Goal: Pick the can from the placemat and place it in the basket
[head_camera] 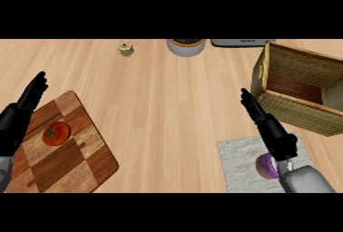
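Observation:
A purple can (267, 166) stands on the grey placemat (237, 165) at the lower right, partly hidden by my right wrist. My right hand (268, 127) is above the can with fingers straight, pointing up and left past the basket's left side. The woven basket (295, 108) stands at the right, its inside showing a dark wood floor and nothing in it. My left hand (23, 106) rests open at the left edge, fingers up.
A checkered cutting board (67, 158) with a tomato (56, 133) lies at the lower left. At the counter's back stand a small jar (126, 47), a grey bowl (185, 46) and a dark appliance (241, 42).

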You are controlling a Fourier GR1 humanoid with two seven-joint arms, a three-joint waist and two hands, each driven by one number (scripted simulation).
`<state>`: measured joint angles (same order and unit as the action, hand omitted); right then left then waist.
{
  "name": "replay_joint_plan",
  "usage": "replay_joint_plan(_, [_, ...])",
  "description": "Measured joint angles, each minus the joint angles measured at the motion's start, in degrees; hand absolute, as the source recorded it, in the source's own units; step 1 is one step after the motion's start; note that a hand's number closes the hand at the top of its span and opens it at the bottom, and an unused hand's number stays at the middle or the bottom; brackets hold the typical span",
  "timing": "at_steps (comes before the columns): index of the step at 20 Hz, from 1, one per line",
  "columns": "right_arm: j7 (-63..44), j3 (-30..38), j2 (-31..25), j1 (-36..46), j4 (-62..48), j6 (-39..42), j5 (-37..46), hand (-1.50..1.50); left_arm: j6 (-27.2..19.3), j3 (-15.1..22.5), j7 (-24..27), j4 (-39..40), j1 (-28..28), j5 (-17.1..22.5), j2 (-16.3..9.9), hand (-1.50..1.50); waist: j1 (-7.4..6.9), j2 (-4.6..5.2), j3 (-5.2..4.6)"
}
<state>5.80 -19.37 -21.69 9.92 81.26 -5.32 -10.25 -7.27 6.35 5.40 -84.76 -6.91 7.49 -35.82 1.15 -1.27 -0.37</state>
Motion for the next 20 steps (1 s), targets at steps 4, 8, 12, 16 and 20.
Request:
replay_joint_plan(4, [3.72, 2.41, -0.55, 5.05, 0.69, 10.90, -7.59, 1.50, -0.23, -0.36, -2.81, 0.68, -0.89, 2.07, 2.37, 0.00, -1.44, 1.12, 0.36])
replay_joint_plan(8, [10.31, 1.11, -2.72, 11.21, 5.19, 24.06, -10.74, -1.50, -0.08, -0.21, -6.02, 2.29, -0.87, 5.31, 5.50, 0.00, -3.08, 1.54, 0.57])
replay_joint_plan(12, [22.28, -3.34, -6.78, 10.92, 12.27, 33.50, -4.39, -1.50, -0.43, -0.75, -9.56, 4.01, -1.04, 7.97, 7.60, 0.00, -1.36, 1.21, 0.63])
replay_joint_plan(16, [32.18, -4.53, -10.77, 1.73, 19.99, 33.03, 2.34, -1.50, -0.41, -1.96, -12.13, 5.13, -1.58, 9.57, 8.31, 0.00, -0.07, 1.05, 0.54])
replay_joint_plan(20, [28.86, -2.86, -16.07, -4.61, 30.46, 32.71, 3.25, -1.50, 0.33, -2.71, -13.39, 5.50, -2.15, 9.79, 8.82, 0.00, -0.07, 1.03, 0.43])
